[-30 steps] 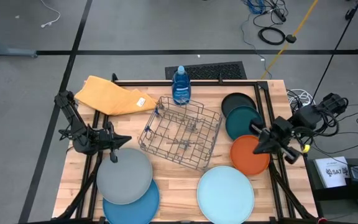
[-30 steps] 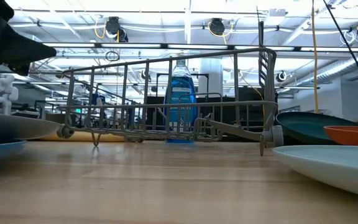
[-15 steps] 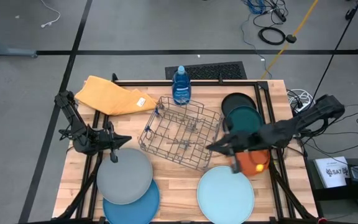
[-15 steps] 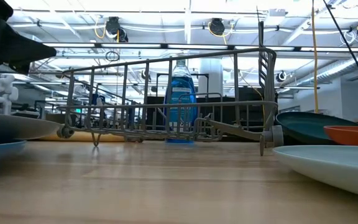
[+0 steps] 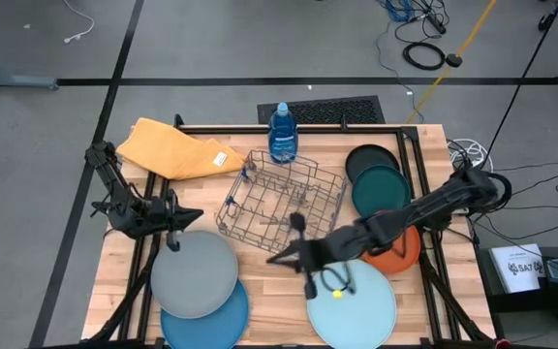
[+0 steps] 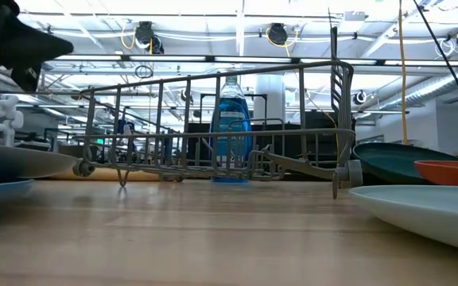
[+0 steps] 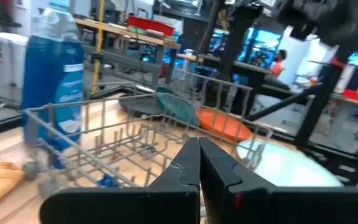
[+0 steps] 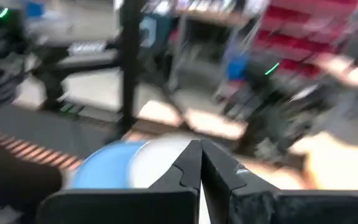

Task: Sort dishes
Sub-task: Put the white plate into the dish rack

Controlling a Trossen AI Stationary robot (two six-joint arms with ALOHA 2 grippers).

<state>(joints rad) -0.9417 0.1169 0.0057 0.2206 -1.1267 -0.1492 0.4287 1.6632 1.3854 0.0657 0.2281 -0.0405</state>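
High view: right gripper (image 5: 281, 257) reaching across table centre, near rack (image 5: 281, 206), holding nothing. Left gripper (image 5: 190, 219) waiting left, by grey plate (image 5: 194, 273). 6 plates lying flat: 2 left, 4 right.
Wrist views: fingers (image 7: 188, 163) pressing together; right fingers (image 8: 191, 163) likewise, both empty.

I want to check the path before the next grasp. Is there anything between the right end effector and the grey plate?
Nothing visible stands in the way. The right end effector is over bare table just in front of the rack, fingers shut. The grey plate lies farther toward the left arm's side, on the blue plate, with only bare wood between.
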